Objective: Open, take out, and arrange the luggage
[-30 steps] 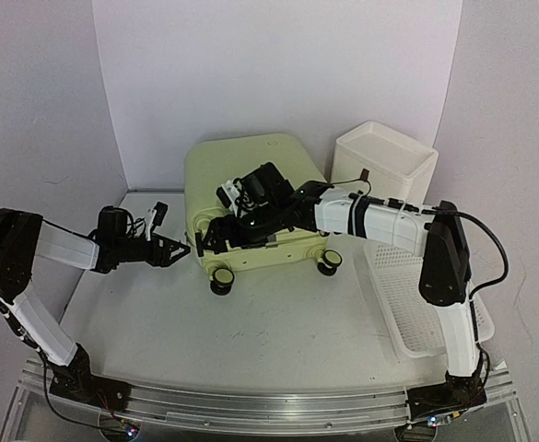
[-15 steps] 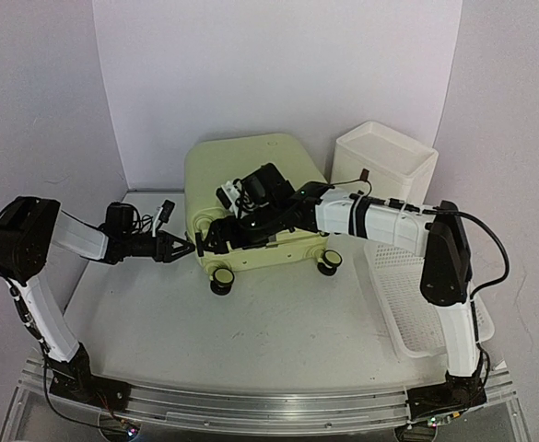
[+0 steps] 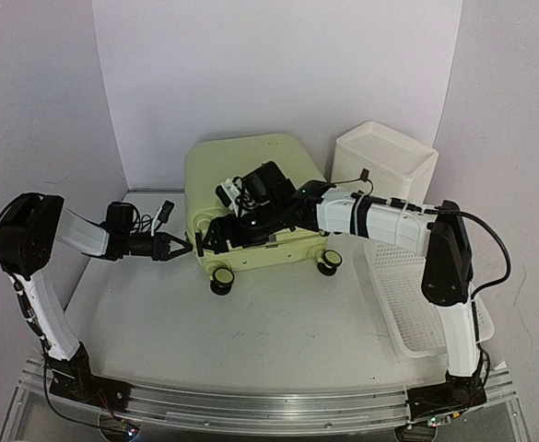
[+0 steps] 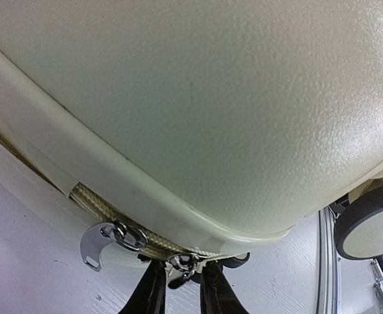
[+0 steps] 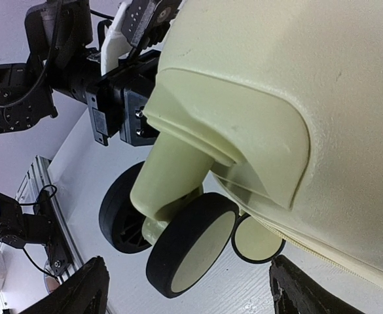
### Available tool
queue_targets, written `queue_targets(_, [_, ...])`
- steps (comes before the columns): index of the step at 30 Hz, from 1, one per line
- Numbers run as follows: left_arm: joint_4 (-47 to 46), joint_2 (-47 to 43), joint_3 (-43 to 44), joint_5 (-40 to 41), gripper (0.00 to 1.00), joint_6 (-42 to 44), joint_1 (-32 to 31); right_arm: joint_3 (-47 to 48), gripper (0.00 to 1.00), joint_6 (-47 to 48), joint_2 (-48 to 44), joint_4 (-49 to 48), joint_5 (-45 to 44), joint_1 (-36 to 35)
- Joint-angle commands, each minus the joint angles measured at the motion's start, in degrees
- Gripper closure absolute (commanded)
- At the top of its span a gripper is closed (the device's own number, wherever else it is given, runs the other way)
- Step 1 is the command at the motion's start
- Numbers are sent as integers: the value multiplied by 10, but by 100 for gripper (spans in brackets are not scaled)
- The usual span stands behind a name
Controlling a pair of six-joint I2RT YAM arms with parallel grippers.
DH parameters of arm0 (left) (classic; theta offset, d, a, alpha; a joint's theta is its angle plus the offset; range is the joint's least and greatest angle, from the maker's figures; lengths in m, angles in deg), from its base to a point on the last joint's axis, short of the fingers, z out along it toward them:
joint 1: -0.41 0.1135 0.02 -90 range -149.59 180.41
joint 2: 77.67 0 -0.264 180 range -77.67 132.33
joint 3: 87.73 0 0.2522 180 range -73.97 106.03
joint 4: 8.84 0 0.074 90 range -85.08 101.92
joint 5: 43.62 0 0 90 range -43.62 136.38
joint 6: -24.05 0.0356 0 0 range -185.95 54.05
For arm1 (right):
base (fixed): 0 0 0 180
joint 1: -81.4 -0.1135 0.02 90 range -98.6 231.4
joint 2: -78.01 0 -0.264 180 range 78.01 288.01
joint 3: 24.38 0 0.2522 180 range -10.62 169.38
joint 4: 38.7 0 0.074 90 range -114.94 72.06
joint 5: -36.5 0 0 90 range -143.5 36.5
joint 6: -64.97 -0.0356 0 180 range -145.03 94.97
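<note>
left end effector (image 4: 184, 296) closing on silver zip pull (image 4: 183, 262), to unzip pale yellow-green hard-shell suitcase (image 3: 251, 166) | right end effector (image 5: 191, 291) wide, straddling caster wheel (image 5: 192, 245), likely bracing

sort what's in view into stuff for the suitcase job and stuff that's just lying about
For the job:
suitcase
its zipper pull
left gripper, closing on that pull
right gripper, open by a wheel

Lying about:
white box
white basket
</note>
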State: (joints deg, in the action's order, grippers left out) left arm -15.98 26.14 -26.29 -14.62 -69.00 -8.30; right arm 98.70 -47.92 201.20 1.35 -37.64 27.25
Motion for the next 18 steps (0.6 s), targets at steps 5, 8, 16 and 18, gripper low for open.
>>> queue_targets(5, [-13, 12, 42, -10, 91, 3, -5, 5, 16, 8, -41, -24, 5, -1])
queue_targets(8, [-12, 5, 37, -1, 100, 4, -6, 5, 16, 7, -41, -24, 3, 0])
queue_targets(16, [-12, -56, -11, 44, 100, 13, -15, 19, 16, -20, -22, -24, -18, -1])
queue_targets(18, [-12, -75, -27, 60, 100, 18, -25, 32, 15, -30, -13, -23, -13, -1])
